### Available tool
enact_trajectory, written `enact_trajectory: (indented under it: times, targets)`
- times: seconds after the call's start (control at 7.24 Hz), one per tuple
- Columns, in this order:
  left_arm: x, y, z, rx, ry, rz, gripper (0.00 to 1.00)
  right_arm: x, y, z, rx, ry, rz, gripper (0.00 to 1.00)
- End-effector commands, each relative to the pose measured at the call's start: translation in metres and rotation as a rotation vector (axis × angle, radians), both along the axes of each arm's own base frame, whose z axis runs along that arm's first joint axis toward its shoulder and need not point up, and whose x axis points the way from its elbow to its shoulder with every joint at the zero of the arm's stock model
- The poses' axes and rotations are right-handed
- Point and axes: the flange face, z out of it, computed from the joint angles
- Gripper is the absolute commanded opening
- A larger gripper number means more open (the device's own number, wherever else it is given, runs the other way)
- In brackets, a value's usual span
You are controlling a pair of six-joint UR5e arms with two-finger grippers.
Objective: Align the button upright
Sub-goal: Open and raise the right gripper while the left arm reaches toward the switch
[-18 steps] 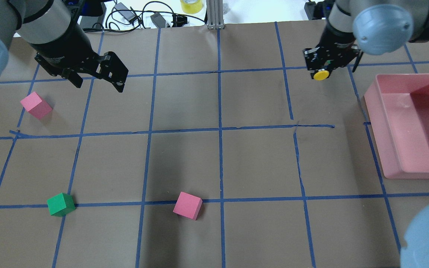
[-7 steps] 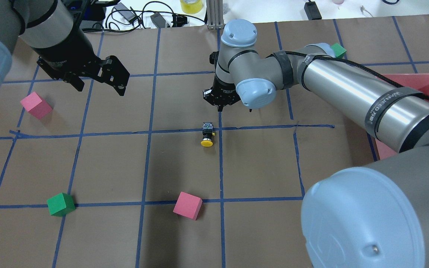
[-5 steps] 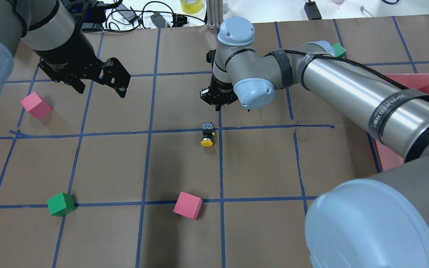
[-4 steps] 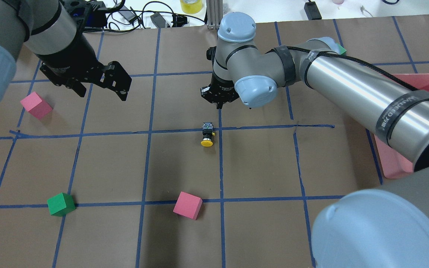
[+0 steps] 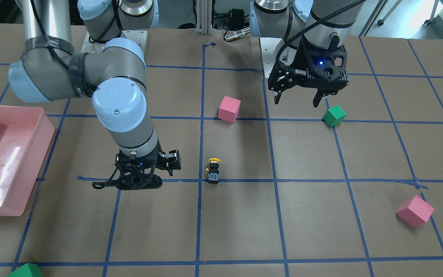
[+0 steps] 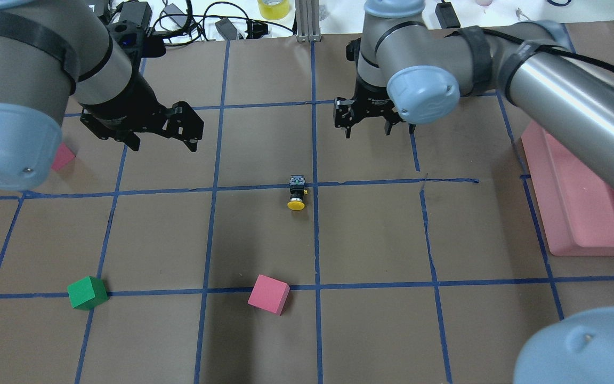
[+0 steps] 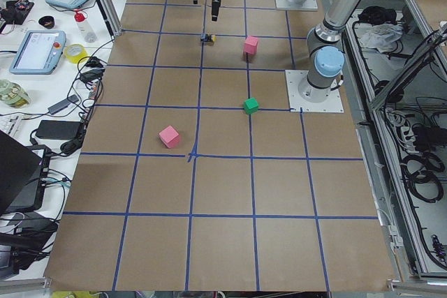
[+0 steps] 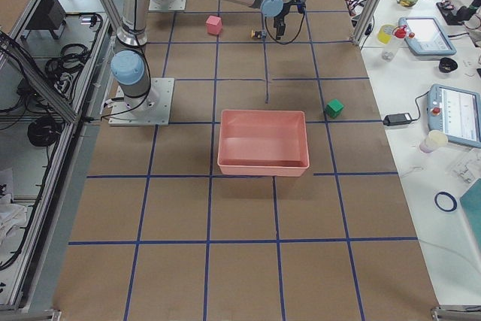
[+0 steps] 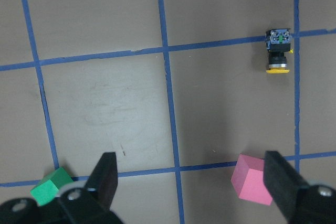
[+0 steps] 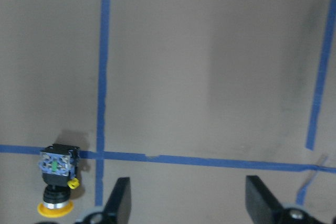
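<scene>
The button [image 6: 297, 193] lies on its side near the table's middle, on a blue tape line, its yellow cap pointing toward the robot. It also shows in the front view [image 5: 214, 171], the left wrist view [image 9: 278, 52] and the right wrist view [image 10: 56, 183]. My right gripper [image 6: 368, 129] is open and empty, up and to the right of the button, apart from it; its fingers [image 10: 118, 199] frame bare paper. My left gripper [image 6: 163, 141] is open and empty, well to the button's left.
A pink cube [image 6: 268, 294] and a green cube [image 6: 87, 293] sit nearer the robot. Another pink cube [image 6: 62, 158] is half hidden under my left arm. A pink bin [image 6: 579, 224] stands at the right. A green cube [image 5: 333, 115] lies below the left gripper.
The right gripper carried the button from far right, left it lying at the middle, then drew away up and right. The left gripper moved a little toward the middle.
</scene>
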Motion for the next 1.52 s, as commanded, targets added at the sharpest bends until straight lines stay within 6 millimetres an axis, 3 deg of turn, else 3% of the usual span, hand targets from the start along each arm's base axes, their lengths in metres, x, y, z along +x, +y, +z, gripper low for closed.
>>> enact_trajectory:
  times: [0.0,0.28,0.55,0.83,0.97,1.24,1.38]
  targets:
    - [-0.042,0.01,-0.034,-0.074,0.016,0.014,1.0,-0.048,0.012,0.052,-0.041,0.004,0.001,1.0]
    - [-0.073,0.024,-0.087,-0.162,0.034,0.018,1.0,-0.06,0.036,0.084,-0.014,0.054,0.007,1.0]
    - [-0.1,0.037,-0.145,-0.245,0.06,-0.024,1.0,-0.094,0.036,0.086,0.019,0.151,0.106,1.0]
    - [-0.125,0.056,-0.201,-0.291,0.066,-0.026,0.98,-0.124,0.034,0.099,-0.004,0.137,0.075,1.0]
    - [-0.126,0.06,-0.225,-0.317,0.08,-0.019,0.98,-0.129,0.037,0.114,-0.026,0.126,0.083,1.0]
    - [-0.139,0.056,-0.266,-0.359,0.104,-0.026,0.99,-0.124,0.067,0.151,-0.026,0.117,0.077,1.0]
    - [-0.144,0.056,-0.284,-0.372,0.108,-0.029,0.98,-0.116,0.067,0.152,-0.033,0.035,0.073,1.0]
